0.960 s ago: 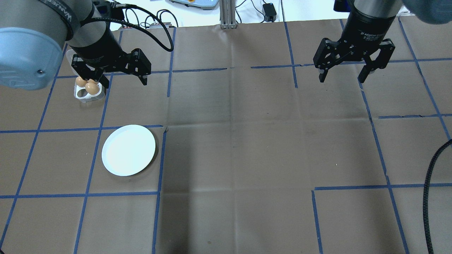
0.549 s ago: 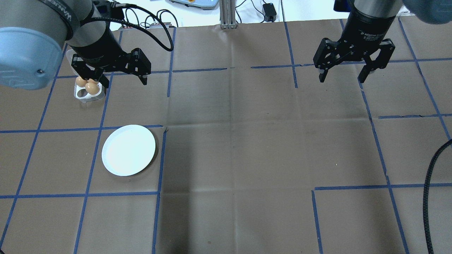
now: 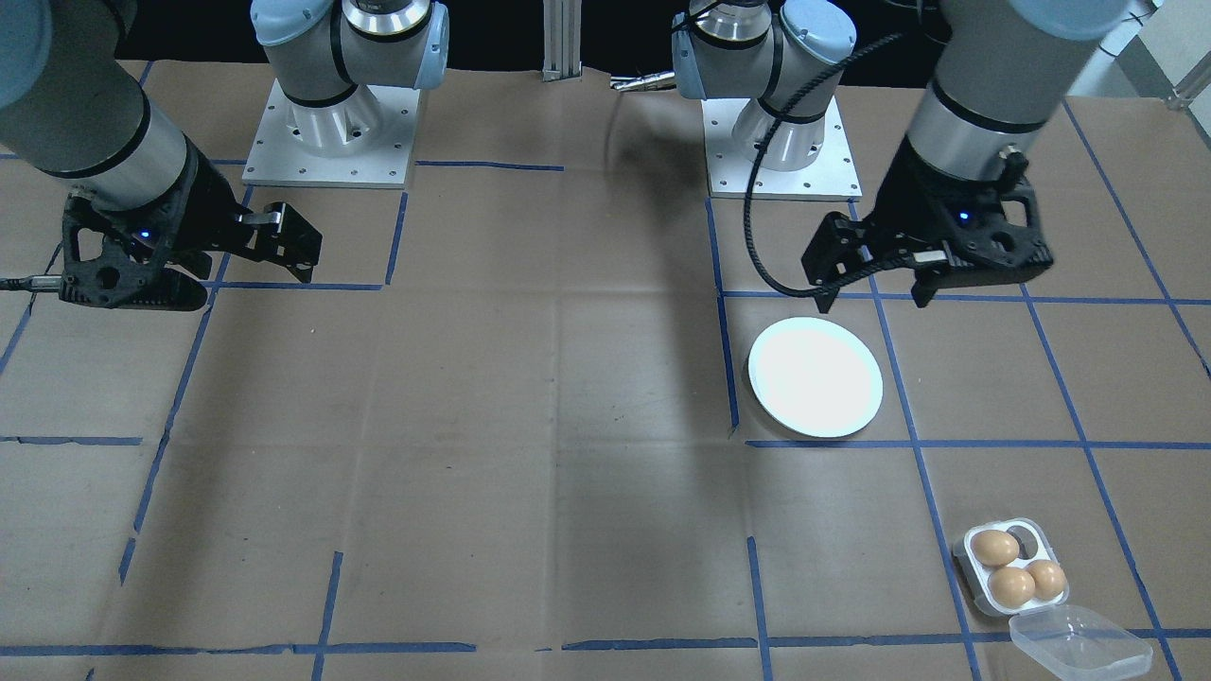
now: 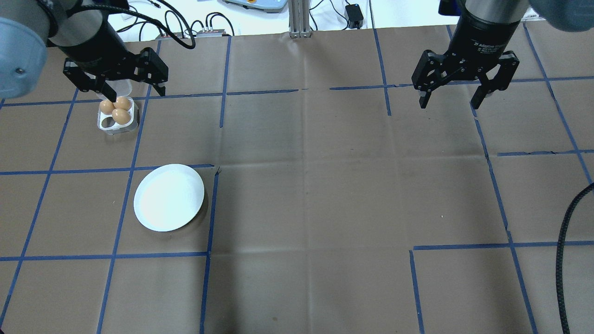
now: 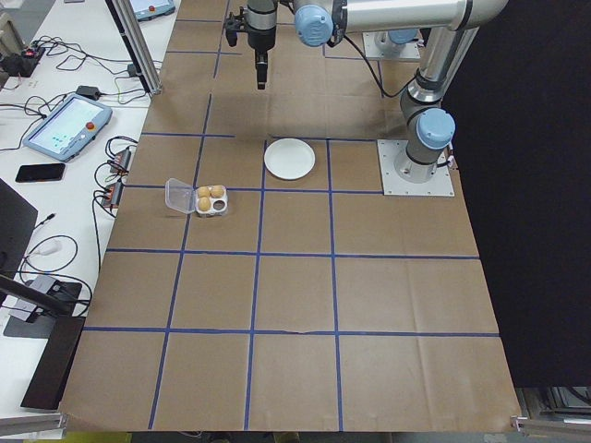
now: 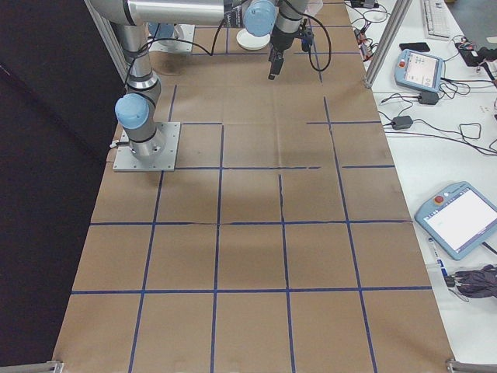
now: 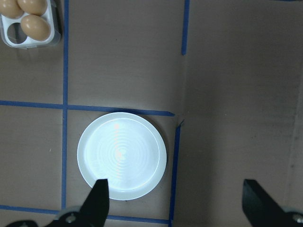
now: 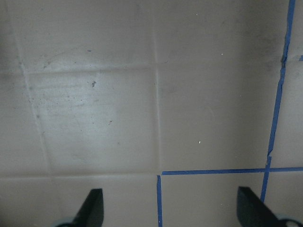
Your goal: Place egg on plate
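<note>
Three brown eggs [image 4: 117, 110] sit in a small white four-hole tray [image 4: 106, 123] at the far left, with one hole empty. The white plate [image 4: 169, 197] lies bare, nearer than the tray. My left gripper [image 4: 136, 93] hangs open high over this area with nothing between its fingers. Its wrist view shows the plate [image 7: 122, 156] just ahead of its fingertips [image 7: 98, 201] and the eggs [image 7: 35, 27] at top left. The front view shows the left gripper [image 3: 870, 298] on the robot's side of the plate [image 3: 816, 390], far from the eggs [image 3: 1012, 584]. My right gripper [image 4: 452, 99] hangs open and empty at the far right.
The tray's clear lid [image 3: 1079, 646] lies open beside it at the table's edge. Brown paper with blue tape lines covers the table [image 4: 306, 185]. A black cable [image 4: 564, 260] runs along the right edge. Only paper and tape [image 8: 213, 171] lie under the right gripper.
In the overhead view my left arm and gripper have shifted left and toward the far edge, uncovering the eggs in the tray. It stays open. The right arm has not moved.
</note>
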